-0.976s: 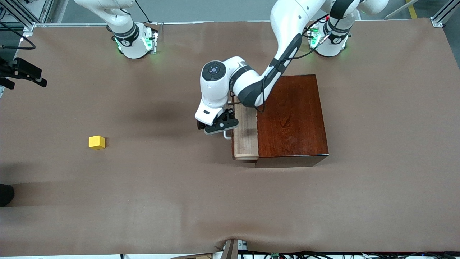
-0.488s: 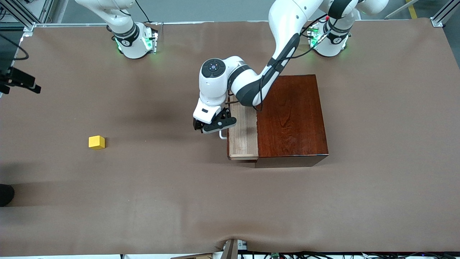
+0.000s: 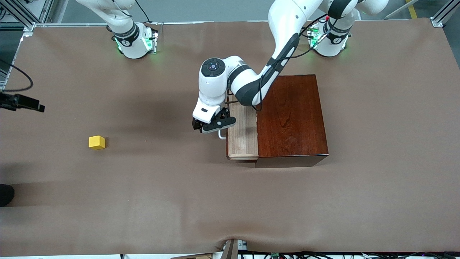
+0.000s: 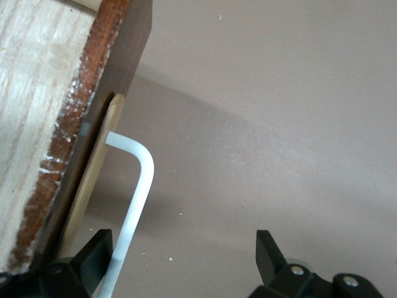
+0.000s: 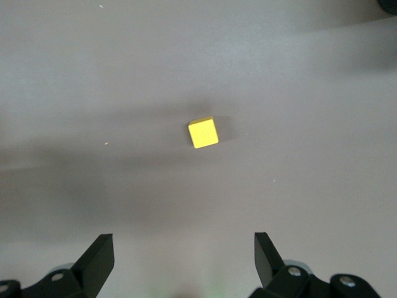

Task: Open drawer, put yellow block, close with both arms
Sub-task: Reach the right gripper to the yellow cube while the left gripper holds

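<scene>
The dark mahogany box (image 3: 291, 118) stands mid-table with its drawer (image 3: 243, 133) pulled partly out toward the right arm's end, its light wood lining showing. The white U-shaped handle (image 3: 222, 135) also shows in the left wrist view (image 4: 138, 192). My left gripper (image 3: 212, 126) is open at the handle, which runs beside one fingertip (image 4: 94, 248); in the left wrist view my left gripper (image 4: 183, 251) holds nothing. The yellow block (image 3: 96, 142) lies on the table toward the right arm's end. My right gripper (image 5: 183, 257) is open and empty, high over the table near the block (image 5: 203, 133).
Brown paper covers the table (image 3: 230, 201). The two green-lit arm bases (image 3: 134, 41) (image 3: 329, 39) stand along the edge farthest from the front camera. A black part with a cable (image 3: 21, 102) shows at the table edge at the right arm's end.
The drawer has slid a little farther out, with my left gripper moving along at the handle. The black part at the right arm's end has moved lower in the front view.
</scene>
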{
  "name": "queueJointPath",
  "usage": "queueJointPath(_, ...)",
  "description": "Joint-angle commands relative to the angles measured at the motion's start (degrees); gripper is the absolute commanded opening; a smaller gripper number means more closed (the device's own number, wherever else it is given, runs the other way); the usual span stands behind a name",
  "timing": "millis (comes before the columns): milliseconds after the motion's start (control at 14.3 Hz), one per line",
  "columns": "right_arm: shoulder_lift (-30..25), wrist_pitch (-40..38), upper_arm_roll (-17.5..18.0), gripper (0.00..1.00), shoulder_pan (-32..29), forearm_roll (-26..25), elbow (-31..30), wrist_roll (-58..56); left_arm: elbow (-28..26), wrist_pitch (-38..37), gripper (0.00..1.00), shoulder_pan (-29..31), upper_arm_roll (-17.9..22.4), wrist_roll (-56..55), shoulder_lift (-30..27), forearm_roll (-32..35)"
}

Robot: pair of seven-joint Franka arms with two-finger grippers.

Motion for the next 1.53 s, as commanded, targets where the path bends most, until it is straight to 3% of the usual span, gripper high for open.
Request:
queueJointPath(0,1.9,0.9,0.8,1.0,-0.5,-1.1,1.0,0.5,3.6,11.4,1.0,-2.2,-1.1,-6.5,6.2,-3.1)
queueJointPath(418,10.5,7.7,0.9,1.0,-0.2,-0.2,1.0,0.5,3.2,3.8,1.0,-1.9,-0.3,-6.3,4.2,-2.7)
queueJointPath(767,17.3,13.2,1.0,1.0,-0.3,-0.1,0.3,0.3,3.2,2.9,1.0,-1.9,-0.3,-6.3,3.6,-2.7)
queueJointPath(1115,21.7,19.3,1.0,1.0,-0.5,0.8,-4.6,0.2,3.2,-2.4,1.0,-2.0,-0.3,-6.0,3.6,-2.7)
queueJointPath(1464,21.9,26.0,1.0,1.0,-0.3,0.6,-11.8,-0.6,3.4,-3.0,1.0,-2.2,-0.4,-5.9,3.5,-2.5)
